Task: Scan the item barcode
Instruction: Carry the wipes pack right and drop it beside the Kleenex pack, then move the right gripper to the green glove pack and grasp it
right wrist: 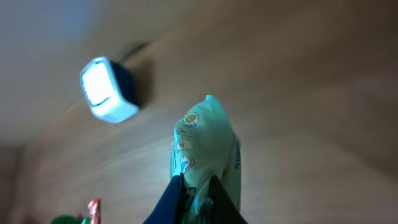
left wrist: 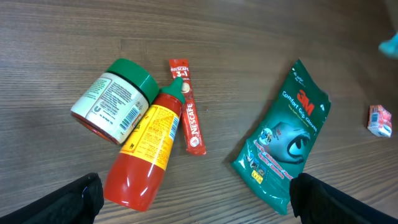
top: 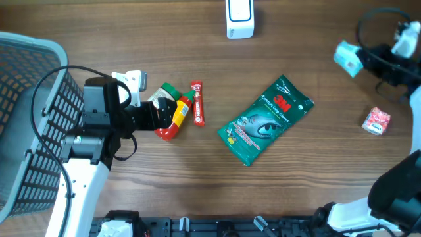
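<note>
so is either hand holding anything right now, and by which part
The right hand pinches a small pale green plastic packet by its end nearest the wrist camera; the left hand is open, holding nothing.

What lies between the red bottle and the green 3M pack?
The Nescafe stick, beside the tip of the bottle; past it, only bare table up to the pack. The overhead and left wrist views both show it.

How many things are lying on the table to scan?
5: jar, red bottle and coffee stick at the left, green pouch in the middle, pink packet at the right. The basket may hide more.
</note>
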You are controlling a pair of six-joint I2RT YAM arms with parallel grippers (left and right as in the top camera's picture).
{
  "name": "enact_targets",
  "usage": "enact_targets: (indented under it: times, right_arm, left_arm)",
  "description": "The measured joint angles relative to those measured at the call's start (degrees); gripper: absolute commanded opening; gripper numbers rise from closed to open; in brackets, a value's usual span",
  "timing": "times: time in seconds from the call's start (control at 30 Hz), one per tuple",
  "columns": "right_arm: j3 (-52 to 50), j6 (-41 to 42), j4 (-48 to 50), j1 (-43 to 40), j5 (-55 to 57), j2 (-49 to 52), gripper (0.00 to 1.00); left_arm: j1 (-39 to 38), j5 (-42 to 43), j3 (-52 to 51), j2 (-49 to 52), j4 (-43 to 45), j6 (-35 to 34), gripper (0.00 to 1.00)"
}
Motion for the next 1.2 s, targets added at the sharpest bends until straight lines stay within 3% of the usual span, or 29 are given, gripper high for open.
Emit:
enact_targets:
  times: [0.1, 0.27, 0.3, 0.33, 0.37, 0.6, 0.77, 0.83, 0.93, 0.97, 1.1, 1.2]
  right_arm:
    - [-6.3, 6.2, 4.3, -5.5, 2.2, 1.2, 0.04]
    - [-9.6, 8.5, 5.4, -13.0, 8.2, 1.6, 0.04]
    - [-9.6, 8.7, 5.0, -13.4, 9.9, 1.6, 0.35]
    - [-9.6, 8.9, 4.9, -13.4, 10.7, 1.6, 0.75]
    - [-9.6, 9.7, 4.6, -13.4, 11.2, 1.6, 1.00]
    - [-9.6, 11.9, 3.2, -13.4, 3.5, -0.8, 1.00]
    - [-9.5, 10.4, -0.1, -6.1, 1.8, -21.6, 1.00]
    - [-9.5, 8.9, -5.6, 1.9, 3.6, -26.8, 1.00]
    - [-9.5, 7.7, -12.7, 14.5, 9.7, -26.7, 1.00]
    - [-9.6, 7.7, -15.7, 22.2, 13.4, -25.4, 1.00]
    - [-9.5, 14.1, -17.9, 40.4, 22.2, -18.7, 1.00]
    - [-9.6, 19.5, -17.1, 45.5, 18.6, -11.5, 1.00]
  left_arm:
    - [0.0, 0.0, 0.0, 0.0, 0.0, 0.0, 1.00]
    - [0.0, 0.0, 0.0, 0.0, 0.0, 0.0, 1.00]
    - [0.0, 0.0, 0.0, 0.0, 0.0, 0.0, 1.00]
    - [0.0, 0.0, 0.0, 0.0, 0.0, 0.0, 1.00]
    - [0.0, 0.0, 0.0, 0.0, 0.0, 0.0, 1.00]
    - [0.0, 0.0, 0.0, 0.0, 0.0, 0.0, 1.00]
    - [0.0, 0.0, 0.0, 0.0, 0.0, 0.0, 1.00]
    - [0.0, 0.0, 0.0, 0.0, 0.0, 0.0, 1.00]
    - [0.0, 0.0, 0.0, 0.0, 0.0, 0.0, 1.00]
    - [0.0, 0.0, 0.0, 0.0, 0.0, 0.0, 1.00]
    - [0.0, 0.0, 0.0, 0.0, 0.0, 0.0, 1.00]
    - [0.0, 0.0, 0.0, 0.0, 0.0, 0.0, 1.00]
